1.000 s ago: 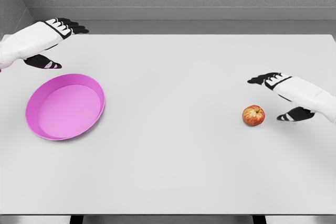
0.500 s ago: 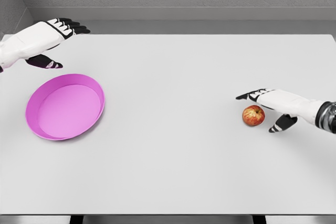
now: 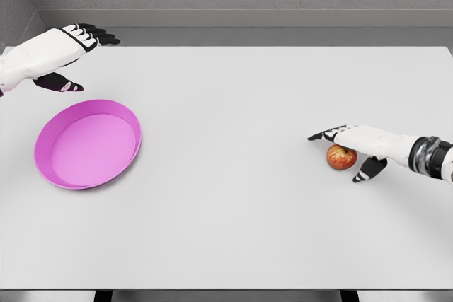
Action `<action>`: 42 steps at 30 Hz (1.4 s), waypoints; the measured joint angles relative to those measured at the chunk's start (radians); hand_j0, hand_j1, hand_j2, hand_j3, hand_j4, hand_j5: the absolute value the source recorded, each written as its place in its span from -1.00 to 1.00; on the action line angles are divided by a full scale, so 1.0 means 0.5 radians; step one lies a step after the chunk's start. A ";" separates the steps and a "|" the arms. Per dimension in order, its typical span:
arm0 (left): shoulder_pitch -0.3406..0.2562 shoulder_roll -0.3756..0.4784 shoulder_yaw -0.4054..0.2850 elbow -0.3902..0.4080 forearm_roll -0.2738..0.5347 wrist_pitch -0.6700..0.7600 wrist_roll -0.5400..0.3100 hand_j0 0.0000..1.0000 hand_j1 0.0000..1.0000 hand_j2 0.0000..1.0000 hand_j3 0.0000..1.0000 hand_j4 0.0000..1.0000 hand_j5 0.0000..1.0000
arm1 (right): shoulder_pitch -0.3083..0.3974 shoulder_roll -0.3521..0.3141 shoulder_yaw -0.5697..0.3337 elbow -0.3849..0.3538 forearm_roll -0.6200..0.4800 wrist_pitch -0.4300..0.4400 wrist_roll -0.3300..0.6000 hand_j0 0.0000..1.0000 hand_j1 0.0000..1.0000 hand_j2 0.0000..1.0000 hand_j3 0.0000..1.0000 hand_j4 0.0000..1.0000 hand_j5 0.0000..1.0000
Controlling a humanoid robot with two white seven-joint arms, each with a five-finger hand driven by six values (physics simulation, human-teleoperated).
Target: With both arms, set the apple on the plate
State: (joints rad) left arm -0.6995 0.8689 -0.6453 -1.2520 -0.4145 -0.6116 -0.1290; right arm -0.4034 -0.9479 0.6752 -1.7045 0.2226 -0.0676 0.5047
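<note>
A red-yellow apple (image 3: 340,158) lies on the white table (image 3: 233,196) at the right. My right hand (image 3: 338,152) hovers over it, fingers stretched past its far side and thumb low on its near right side, open and not closed on the fruit. Its palm hides the apple's top. The pink plate (image 3: 88,143) sits at the left of the table. Beyond the plate, at the table's far left corner, my left hand (image 3: 71,58) is held up with its fingers spread and nothing in them.
The table's far edge meets a grey wall; its front edge runs along the bottom of the view. A wide stretch of bare tabletop separates plate and apple.
My right hand has moved left and lowered, going from beside the apple to over it. The apple, plate and left hand have stayed put.
</note>
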 measured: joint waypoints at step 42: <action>-0.009 0.018 0.002 0.028 0.006 0.000 0.004 1.00 1.00 1.00 1.00 1.00 1.00 | -0.239 0.146 0.008 -0.097 -0.014 -0.091 0.137 -0.39 -0.39 -0.39 -0.39 -0.39 -0.39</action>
State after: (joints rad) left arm -0.7041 0.8776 -0.6442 -1.2380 -0.4115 -0.6115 -0.1270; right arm -0.5231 -0.8748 0.6793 -1.7528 0.2157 -0.1132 0.5732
